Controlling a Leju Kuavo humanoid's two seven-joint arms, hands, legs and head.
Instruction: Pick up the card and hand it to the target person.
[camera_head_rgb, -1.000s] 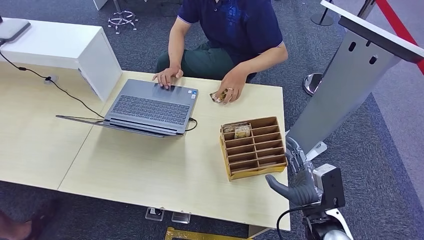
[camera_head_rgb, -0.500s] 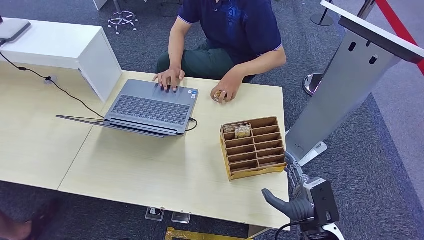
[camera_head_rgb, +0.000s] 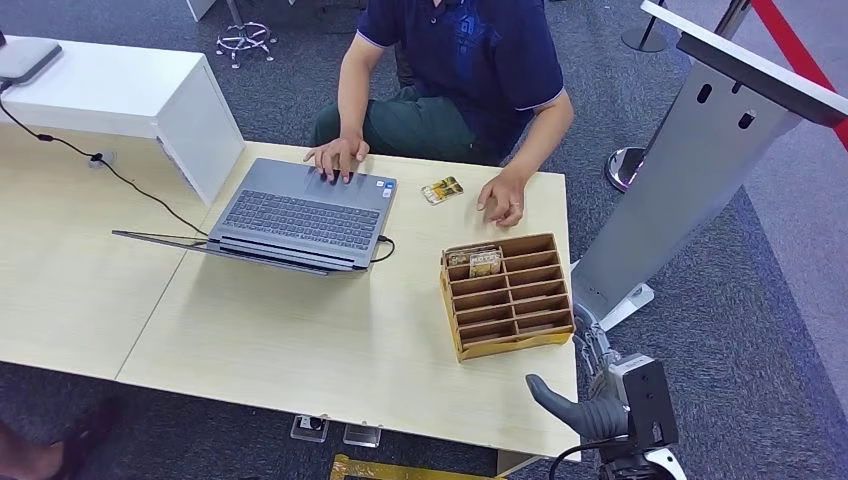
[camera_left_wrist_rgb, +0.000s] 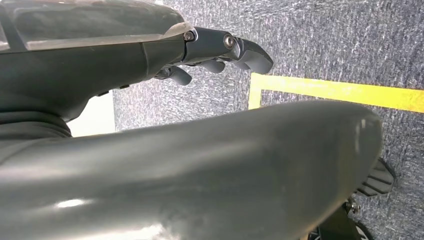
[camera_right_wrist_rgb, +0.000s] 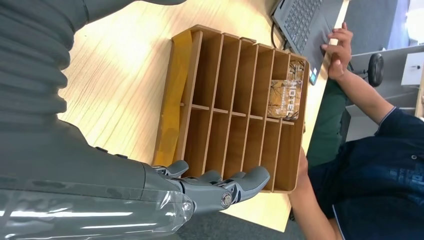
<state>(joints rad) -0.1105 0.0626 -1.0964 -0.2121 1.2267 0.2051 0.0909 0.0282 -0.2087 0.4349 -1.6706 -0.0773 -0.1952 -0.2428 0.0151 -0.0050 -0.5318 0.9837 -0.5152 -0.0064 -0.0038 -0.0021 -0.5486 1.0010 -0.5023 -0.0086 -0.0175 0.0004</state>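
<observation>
Right hand (camera_head_rgb: 592, 385) sits at the table's 5 o'clock corner, just off the near-right edge of the table (camera_head_rgb: 300, 340); thumb sticks out toward 9 o'clock, fingers apart and slightly curled, holding nothing; its forearm is cut off by the frame bottom. In the right wrist view the same hand (camera_right_wrist_rgb: 215, 187) hovers just short of the wooden organizer (camera_right_wrist_rgb: 235, 100), not touching it.

Card (camera_head_rgb: 442, 189) lies flat on the table at about 1 o'clock, between the laptop (camera_head_rgb: 300, 215) and the person's hand (camera_head_rgb: 503, 198); that hand rests just beside it, apart from it; card print too small to read. Person's other hand (camera_head_rgb: 337, 155) is on the laptop's far edge; person's head is cut off at the top.

Organizer (camera_head_rgb: 508, 293) sits near the right edge; more cards (camera_head_rgb: 478, 262) stand in its far-left slots, partly hidden by the dividers.

Left hand (camera_left_wrist_rgb: 220, 50) hangs over grey carpet (camera_left_wrist_rgb: 325, 45) with a yellow floor line (camera_left_wrist_rgb: 340, 92); fingers look loosely extended with nothing in them, but a dark body part blocks most of that view.
</observation>
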